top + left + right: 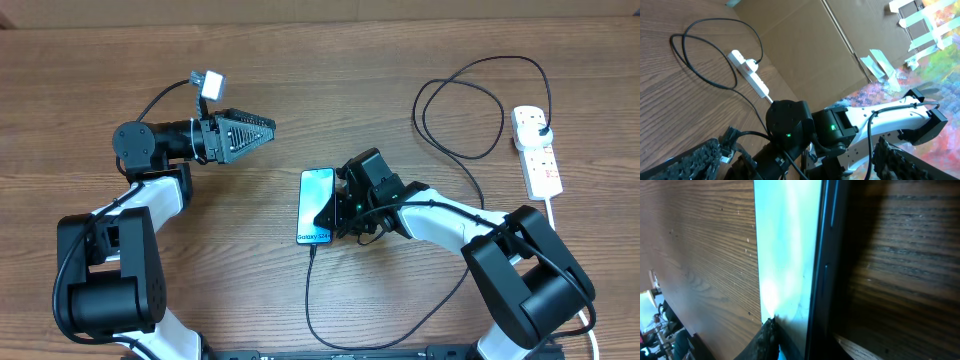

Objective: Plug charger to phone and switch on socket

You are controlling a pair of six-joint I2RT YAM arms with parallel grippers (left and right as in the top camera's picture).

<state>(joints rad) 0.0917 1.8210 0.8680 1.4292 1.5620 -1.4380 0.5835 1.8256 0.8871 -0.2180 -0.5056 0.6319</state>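
The right gripper [342, 207] sits against the right edge of the phone [316, 204] at mid-table, one fingertip [768, 339] touching the screen; I cannot tell whether it clamps. The left gripper [268, 128] hovers spread wide and empty, well apart from the phone. The charger [308, 285] reaches the phone's bottom edge.

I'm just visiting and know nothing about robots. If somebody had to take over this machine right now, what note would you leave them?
The left pincer is open and empty, off to the left of the phone.
The right pincer is at the phone's right edge, with one fingertip on the screen. Whether it grips is unclear.
The phone lies flat mid-table, screen up.
The charger has its white plug in the socket at far right. Its thin cable reaches the phone's bottom edge and looks plugged in.
Left to do: check that the tip is seated, then turn on the socket. Its switch state can't be read from here.
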